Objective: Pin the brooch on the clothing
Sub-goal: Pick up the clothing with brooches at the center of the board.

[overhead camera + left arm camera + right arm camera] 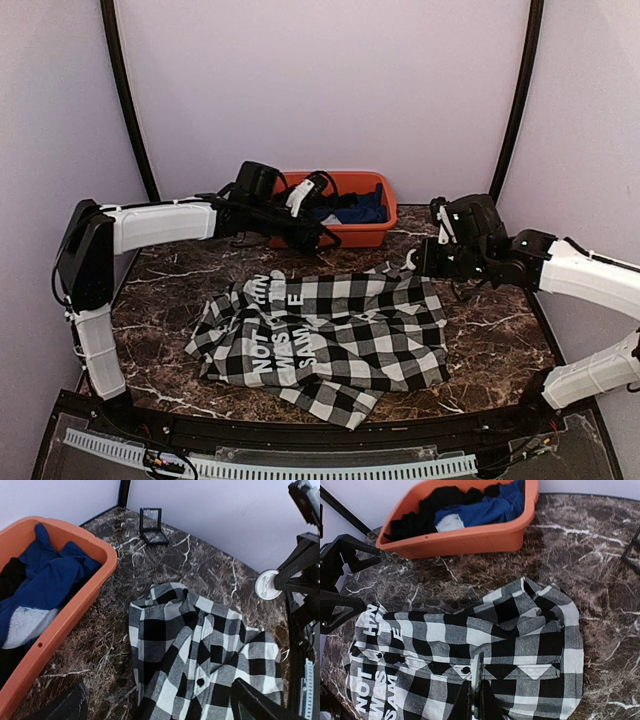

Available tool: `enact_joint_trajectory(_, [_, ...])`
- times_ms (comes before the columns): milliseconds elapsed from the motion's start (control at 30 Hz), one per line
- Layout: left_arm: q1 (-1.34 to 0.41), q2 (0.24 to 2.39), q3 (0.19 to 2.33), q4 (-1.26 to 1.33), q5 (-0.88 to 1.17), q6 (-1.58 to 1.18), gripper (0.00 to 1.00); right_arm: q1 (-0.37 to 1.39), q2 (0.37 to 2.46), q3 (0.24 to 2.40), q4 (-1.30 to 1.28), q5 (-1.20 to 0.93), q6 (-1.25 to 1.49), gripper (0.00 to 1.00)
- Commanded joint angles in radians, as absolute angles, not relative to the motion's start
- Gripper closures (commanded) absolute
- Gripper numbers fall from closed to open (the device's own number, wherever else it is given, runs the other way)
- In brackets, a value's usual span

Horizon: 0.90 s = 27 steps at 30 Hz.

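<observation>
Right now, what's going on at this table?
Two arms are working over a checked shirt spread on the table. The right gripper is shut above the shirt's right side, with a white disc at its tip, likely the brooch. The left gripper hangs open between the shirt and the orange bin, holding nothing. Nothing looks pinned yet.

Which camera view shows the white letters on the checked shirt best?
The top external view: the white letters on the shirt lie in full view. The right wrist view cuts some off at its lower edge; the left wrist view shows only checks.
</observation>
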<state>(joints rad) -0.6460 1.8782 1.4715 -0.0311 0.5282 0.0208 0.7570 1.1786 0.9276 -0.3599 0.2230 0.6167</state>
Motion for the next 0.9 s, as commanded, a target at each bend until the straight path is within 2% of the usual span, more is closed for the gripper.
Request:
enact_joint_trajectory(0, [-0.687,2.060,1.651,-0.277,0.499,0.242,0.01,0.691,1.276,1.003,-0.485,0.039,0.646,1.00])
enact_joint_trajectory(367, [-0.723,2.317,1.946,-0.440,0.524,0.295,0.08,0.643,1.311,1.022,-0.493,0.003,0.666,1.00])
enact_joint_trajectory(533, [-0.727,2.345,1.952,-0.400,0.514,0.268,0.11,0.641,1.302,1.023,-0.492,-0.025,0.680,1.00])
enact_joint_trajectory(800, [-0.741,2.377,1.977,-0.358,0.616,0.242,0.21,0.639,1.331,1.028,-0.486,-0.026,0.707,1.00])
enact_joint_trajectory(867, [-0.744,2.392,1.982,-0.360,0.622,0.243,0.27,0.639,1.341,1.039,-0.487,-0.033,0.718,1.00])
